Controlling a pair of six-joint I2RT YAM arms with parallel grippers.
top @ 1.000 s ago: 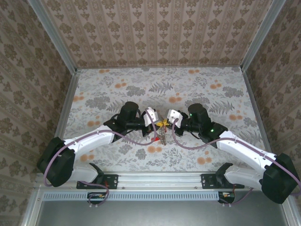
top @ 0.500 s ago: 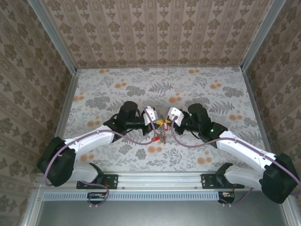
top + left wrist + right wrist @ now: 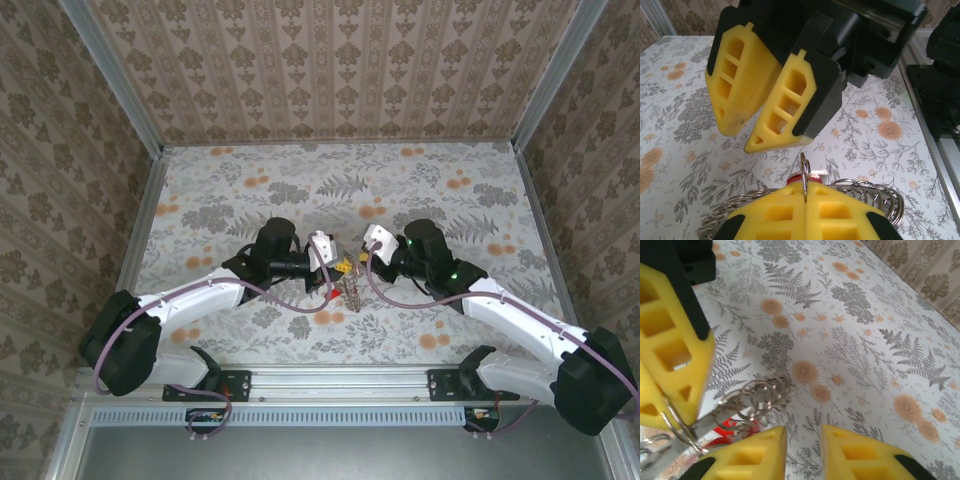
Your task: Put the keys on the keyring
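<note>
The right fingers (image 3: 751,127) have just let go and pulled back a little. Now they are a bit open and hold nothing. The left fingers (image 3: 805,200) are squeezed shut on a thin loop of the keyring (image 3: 762,392), high over the table (image 3: 865,340). A red-tagged key (image 3: 730,429) sits among the loops (so it may be on now).
</note>
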